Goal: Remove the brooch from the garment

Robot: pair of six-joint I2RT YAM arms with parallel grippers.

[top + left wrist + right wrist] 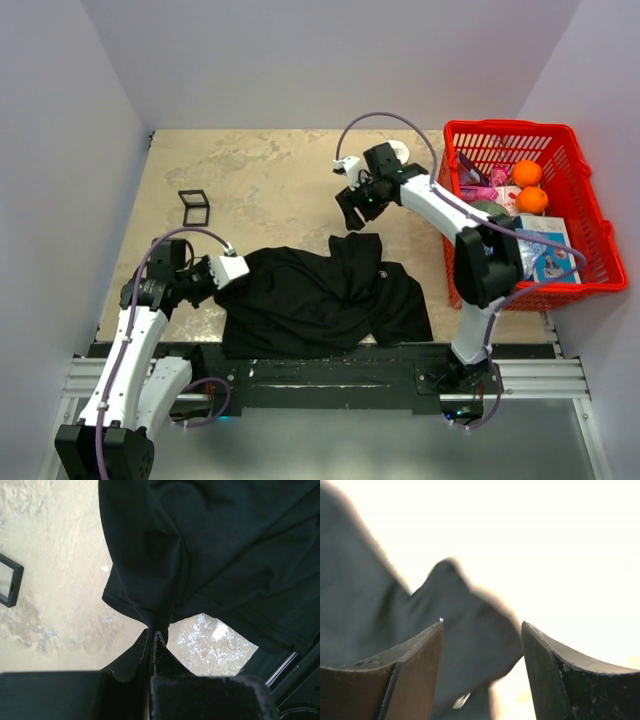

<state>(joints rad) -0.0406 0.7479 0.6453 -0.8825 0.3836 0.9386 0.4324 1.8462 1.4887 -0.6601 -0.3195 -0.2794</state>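
The black T-shirt [320, 295] lies crumpled on the table near the front edge. My left gripper [222, 272] is shut on the shirt's left edge. In the left wrist view the cloth [210, 545] is pinched between the closed fingers of that gripper [154, 632]. My right gripper [352, 212] is open and empty, just beyond the shirt's far edge. In the right wrist view the blurred cloth [380, 615] shows between the spread fingers of that gripper [482, 625]. A tiny pale speck [381, 276] on the shirt's right part may be the brooch. A pale sliver [461, 700] on the cloth is too blurred to name.
A black square open frame [194, 207] stands on the table at the left and also shows in the left wrist view [9, 580]. A red basket [510, 127] with oranges [527, 173] and other items stands at the right. White walls enclose the table.
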